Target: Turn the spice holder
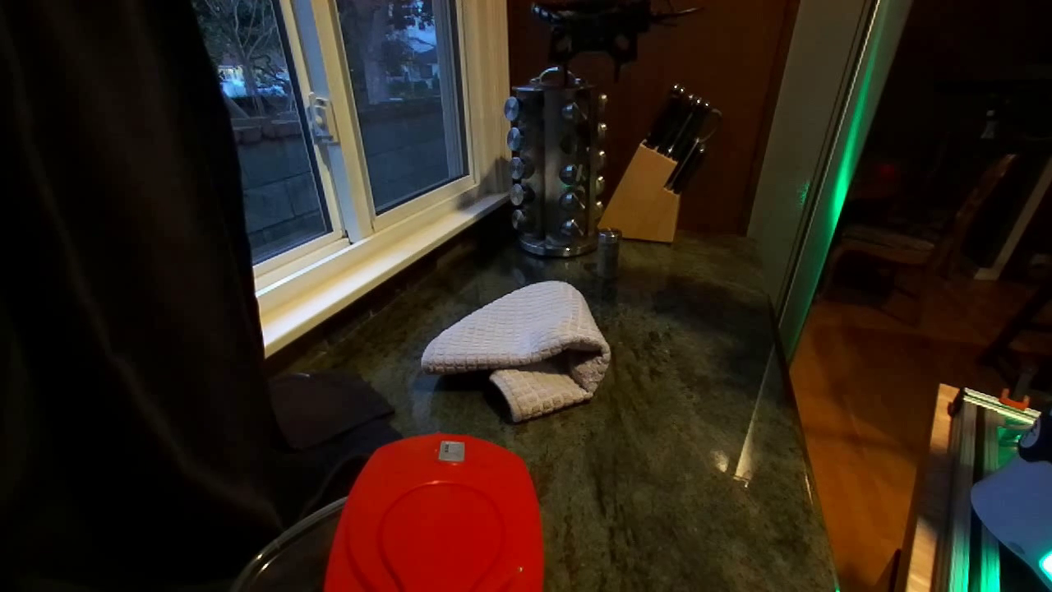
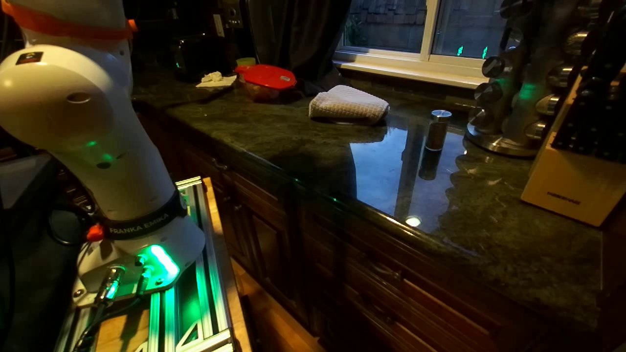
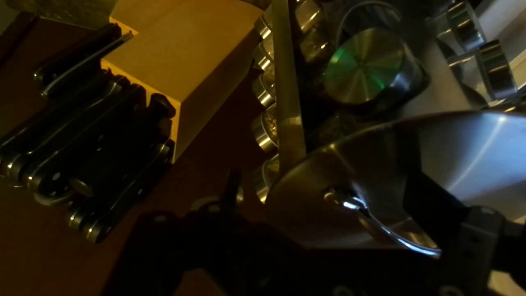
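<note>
The spice holder (image 1: 544, 168) is a tall upright rack with tiers of silver-lidded jars, standing at the counter's far end near the window. It is partly cut off at the right of an exterior view (image 2: 518, 112). In the wrist view its round silver top (image 3: 370, 154) and thin curved handle (image 3: 394, 232) show close up. My gripper (image 1: 592, 70) is just above the holder's top. In the wrist view its dark fingers (image 3: 322, 183) are wide apart, with the handle between them. Whether a finger touches the handle, I cannot tell.
A wooden knife block (image 1: 645, 197) with black handles stands close beside the holder; it also shows in the wrist view (image 3: 185, 49). A loose jar (image 2: 437, 129) stands in front. A folded towel (image 1: 526, 329) and a red lid (image 1: 444, 510) lie along the counter. The window frame (image 1: 485, 99) is close.
</note>
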`<act>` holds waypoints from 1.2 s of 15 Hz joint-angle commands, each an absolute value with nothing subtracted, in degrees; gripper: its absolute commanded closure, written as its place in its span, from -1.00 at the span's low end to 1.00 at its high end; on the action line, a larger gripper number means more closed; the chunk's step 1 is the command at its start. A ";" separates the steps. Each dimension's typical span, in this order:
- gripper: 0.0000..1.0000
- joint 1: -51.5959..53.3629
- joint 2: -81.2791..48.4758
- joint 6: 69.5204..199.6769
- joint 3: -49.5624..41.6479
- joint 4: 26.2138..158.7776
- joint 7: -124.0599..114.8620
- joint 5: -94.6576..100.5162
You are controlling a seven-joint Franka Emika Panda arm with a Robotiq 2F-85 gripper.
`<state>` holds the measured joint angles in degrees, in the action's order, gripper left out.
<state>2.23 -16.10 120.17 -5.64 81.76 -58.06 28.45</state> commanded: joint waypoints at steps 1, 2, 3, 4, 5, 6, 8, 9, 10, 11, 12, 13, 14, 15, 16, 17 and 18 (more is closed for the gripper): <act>-1.00 2.57 -15.85 120.71 -5.72 83.13 -57.69 26.52; -1.00 2.58 -15.59 120.92 -5.66 83.16 -57.77 26.37; -1.00 2.57 -15.20 121.07 -5.53 83.19 -57.61 26.02; -1.00 2.60 -14.56 121.50 -5.38 83.48 -57.46 25.68; -1.00 2.68 -13.96 121.72 -5.24 83.70 -57.31 25.30; -1.00 2.79 -12.95 121.84 -4.93 84.16 -56.89 24.57; -1.00 3.14 -10.89 121.21 -4.42 85.19 -55.87 24.06; -1.00 3.25 -9.88 120.91 -4.14 85.63 -54.95 23.87; -1.00 3.30 -8.69 119.44 -3.71 86.22 -53.00 23.22; -1.00 3.19 -7.45 117.92 -3.16 87.10 -50.28 21.98; -1.00 3.04 -6.29 116.16 -2.70 88.07 -47.36 20.58; -1.00 2.83 -5.34 114.59 -2.39 88.97 -44.60 19.41; -1.00 2.67 -4.40 111.96 -2.07 89.50 -42.10 17.52; -1.00 2.40 -3.49 110.44 -1.88 90.36 -39.54 15.67; -1.00 2.24 -2.87 108.33 -1.81 90.82 -36.87 14.35; -1.00 2.06 -2.28 106.50 -1.80 91.27 -34.12 12.87; -1.00 1.87 -1.40 105.37 -1.83 92.34 -31.11 11.57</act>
<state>3.16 -5.14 108.56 -2.55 87.85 -38.80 16.14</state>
